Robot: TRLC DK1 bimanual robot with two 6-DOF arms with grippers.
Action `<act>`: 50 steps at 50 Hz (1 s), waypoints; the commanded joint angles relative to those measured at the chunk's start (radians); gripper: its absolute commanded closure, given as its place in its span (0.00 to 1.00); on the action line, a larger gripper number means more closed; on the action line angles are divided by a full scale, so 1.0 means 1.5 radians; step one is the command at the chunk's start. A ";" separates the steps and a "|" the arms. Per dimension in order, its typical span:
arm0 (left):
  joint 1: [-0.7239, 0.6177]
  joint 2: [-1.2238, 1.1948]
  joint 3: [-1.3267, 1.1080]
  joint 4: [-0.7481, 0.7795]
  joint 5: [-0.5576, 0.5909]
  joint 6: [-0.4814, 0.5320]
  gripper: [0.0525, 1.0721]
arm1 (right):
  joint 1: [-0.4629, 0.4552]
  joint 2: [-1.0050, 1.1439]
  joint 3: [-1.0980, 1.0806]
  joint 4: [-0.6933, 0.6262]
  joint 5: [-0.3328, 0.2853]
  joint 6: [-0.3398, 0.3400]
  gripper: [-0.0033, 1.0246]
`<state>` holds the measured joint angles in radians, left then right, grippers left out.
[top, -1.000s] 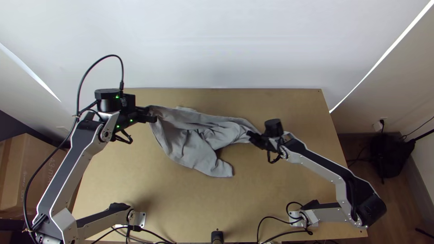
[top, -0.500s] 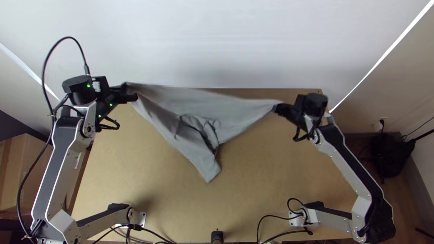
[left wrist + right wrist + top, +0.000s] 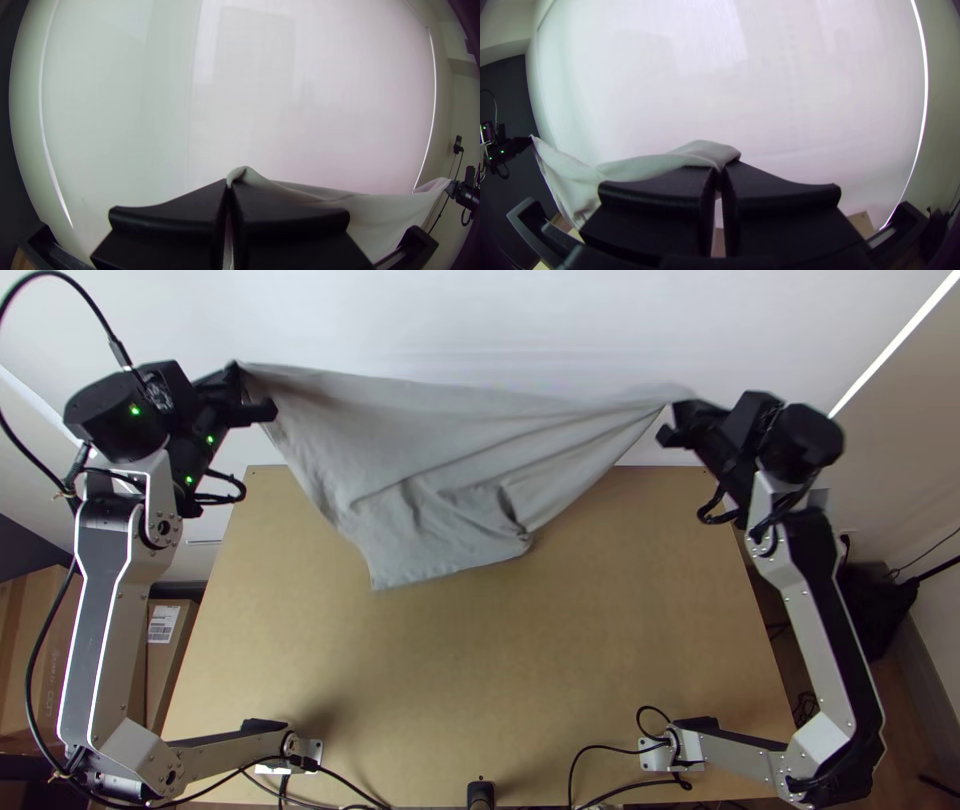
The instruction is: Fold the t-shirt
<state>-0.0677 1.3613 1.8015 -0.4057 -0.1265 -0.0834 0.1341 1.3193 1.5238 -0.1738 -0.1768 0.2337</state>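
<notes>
Grey shirt [image 3: 430, 440]: collar and sleeves could not be told apart, and its underside was hidden. The right corner was blurred; whether the lower edge touched the table [image 3: 480, 670] was unclear. It hung stretched wide beyond and over the table's far part, fairly smooth above, creased and bunched lower down, lower edge uneven. Left gripper [image 3: 252, 390] was pressed together on its left corner, right gripper [image 3: 674, 420] on its right, cloth pinched in each.

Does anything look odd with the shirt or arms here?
Nothing stands out. The t-shirt hangs stretched between the left gripper and the right gripper, its lower part creased, which seems ordinary before folding.
</notes>
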 commanded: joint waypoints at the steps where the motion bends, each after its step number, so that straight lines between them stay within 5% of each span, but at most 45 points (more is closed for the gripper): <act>1: -0.004 0.020 0.079 0.023 -0.020 -0.010 0.98 | -0.008 0.004 0.093 0.021 0.000 -0.014 0.97; 16: -0.002 -0.055 0.128 0.057 -0.053 -0.005 0.98 | 0.030 -0.093 0.187 0.009 -0.001 -0.014 0.97; 28: 0.005 -0.202 0.092 0.053 -0.059 -0.001 0.98 | 0.103 -0.216 0.208 -0.095 0.000 -0.009 0.97; 50: 0.005 -0.457 -0.020 -0.011 -0.055 -0.016 0.98 | 0.084 -0.333 0.210 -0.229 -0.021 0.016 0.97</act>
<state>-0.0711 0.7055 1.8141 -0.3828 -0.1810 -0.0875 0.2661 0.8314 1.8233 -0.4911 -0.2268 0.2359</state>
